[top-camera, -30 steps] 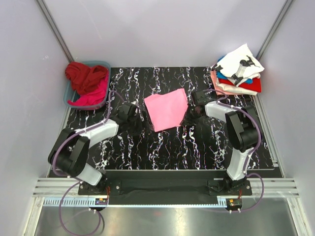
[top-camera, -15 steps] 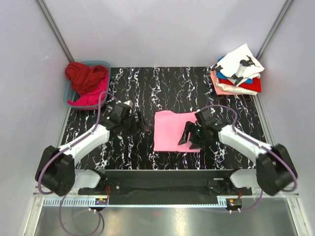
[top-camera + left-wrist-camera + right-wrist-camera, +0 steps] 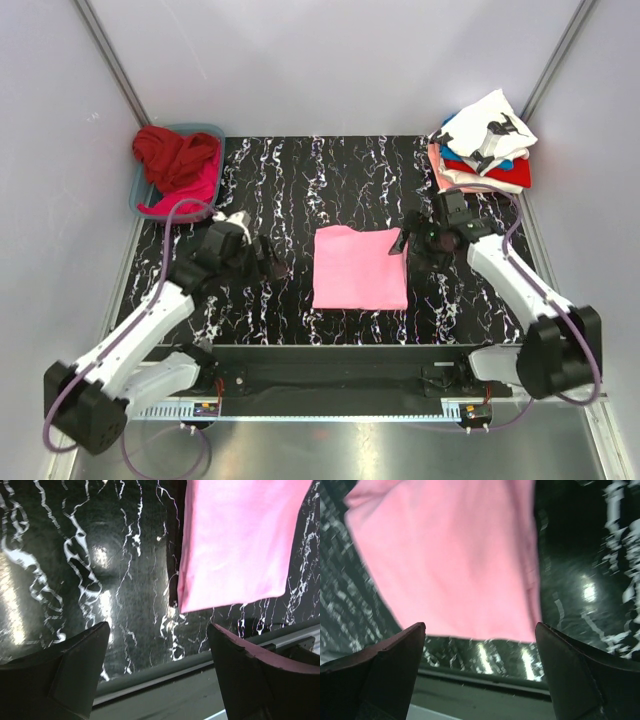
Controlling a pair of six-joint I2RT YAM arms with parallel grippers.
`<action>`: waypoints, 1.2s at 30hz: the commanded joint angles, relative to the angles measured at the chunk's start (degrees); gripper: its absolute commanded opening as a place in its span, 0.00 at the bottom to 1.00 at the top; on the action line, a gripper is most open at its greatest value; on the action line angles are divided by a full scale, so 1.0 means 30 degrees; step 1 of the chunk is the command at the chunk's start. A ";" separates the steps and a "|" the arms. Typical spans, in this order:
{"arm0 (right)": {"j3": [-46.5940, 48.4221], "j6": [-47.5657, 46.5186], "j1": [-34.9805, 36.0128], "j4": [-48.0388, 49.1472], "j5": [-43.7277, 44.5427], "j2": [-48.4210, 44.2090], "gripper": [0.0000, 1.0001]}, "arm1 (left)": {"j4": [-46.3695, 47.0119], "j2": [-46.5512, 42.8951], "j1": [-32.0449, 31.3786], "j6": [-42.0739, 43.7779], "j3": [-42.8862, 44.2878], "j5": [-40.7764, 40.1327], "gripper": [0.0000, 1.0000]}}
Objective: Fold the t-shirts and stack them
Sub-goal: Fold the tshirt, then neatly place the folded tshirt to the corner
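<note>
**Pink t-shirt** (image 3: 360, 268): folded into a flat rectangle, lying square on the table (image 3: 300, 170) at its centre, nearer the front edge. A second ago it sat farther back and askew between the two grippers. In the last half second it has not moved.

**Left gripper** (image 3: 157, 626): fingers apart, nothing between them. It sits well to the left of the shirt and has drawn back from it.

**Right gripper** (image 3: 480, 625): fingers apart, empty. Half a second ago it was at the shirt's right edge. It is now just beside the far right corner and clear of the cloth.

**Stack of folded shirts** (image 3: 485, 150): far right corner, with the white printed shirt on top and blue, red and salmon layers beneath.

**Basket** (image 3: 132, 196): far left corner, holding a dark red shirt (image 3: 172, 155) and a magenta shirt (image 3: 195, 195), both crumpled.

**Status**: both grippers have let go, so the folding of the pink shirt looks nearly finished. The likely next step is to adjust its right edge with the right gripper. The two shirts in the basket are not yet folded.
</note>
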 commanded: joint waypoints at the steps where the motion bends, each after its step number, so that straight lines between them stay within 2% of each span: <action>1: 0.0466 -0.1746 -0.2088 0.1441 0.0217 0.1917 0.96 | -0.2697 -0.1933 -0.0076 0.0718 0.0621 -0.1265 0.86; 5: 0.1050 -0.2481 -0.3439 0.3085 -0.0632 0.4469 0.93 | -0.5768 -0.3340 -0.0076 0.1128 0.1731 -0.1766 0.86; 11: 0.1754 -0.3185 -0.4263 0.6016 -0.3035 0.8512 0.91 | -0.8907 -0.5190 -0.0076 0.1713 0.2936 -0.3727 0.88; 16: 0.2516 -0.3185 -0.4849 0.7307 -0.4850 1.1469 0.86 | -0.9500 -0.6272 -0.0076 0.2474 0.2413 -0.4635 0.88; 22: 0.2752 -0.3098 -0.4850 0.7863 -0.7192 1.2792 0.74 | -0.9119 -0.7299 -0.0047 0.2944 0.2643 -0.4461 0.89; 23: 0.2636 -0.3010 -0.4850 0.8009 -0.7747 1.2968 0.70 | -0.9002 -0.7301 -0.0047 0.3032 0.2644 -0.4462 0.89; 24: 0.2519 -0.2922 -0.4879 0.8243 -0.8507 1.3115 0.60 | -0.9030 -0.7243 -0.0047 0.3062 0.2644 -0.4462 0.89; 25: 0.2285 -0.2922 -0.4879 0.8361 -0.8747 1.3204 0.55 | -0.9088 -0.7010 -0.0047 0.3062 0.2673 -0.4462 0.89; 30: 0.1756 -0.2863 -0.4879 0.8743 -0.9100 1.2795 0.42 | -0.9118 -0.6861 -0.0047 0.3062 0.2644 -0.4403 0.89; 32: 0.1814 -0.2892 -0.4850 0.8773 -0.9304 1.2940 0.28 | -0.9060 -0.7095 -0.0076 0.2655 0.2789 -0.4520 0.88; 34: 0.1814 -0.2921 -0.4850 0.8802 -0.9393 1.2999 0.18 | -0.9234 -0.6980 -0.0047 0.2098 0.3986 -0.3908 0.88; 35: 0.1814 -0.2922 -0.4850 0.8831 -0.9422 1.2970 0.08 | -0.9322 -0.6863 -0.0047 0.1341 0.4688 -0.3760 0.88; 36: 0.1785 -0.2835 -0.4821 0.8802 -0.9423 1.2854 0.04 | -0.9555 -0.6542 -0.0047 0.0869 0.6377 -0.3498 0.90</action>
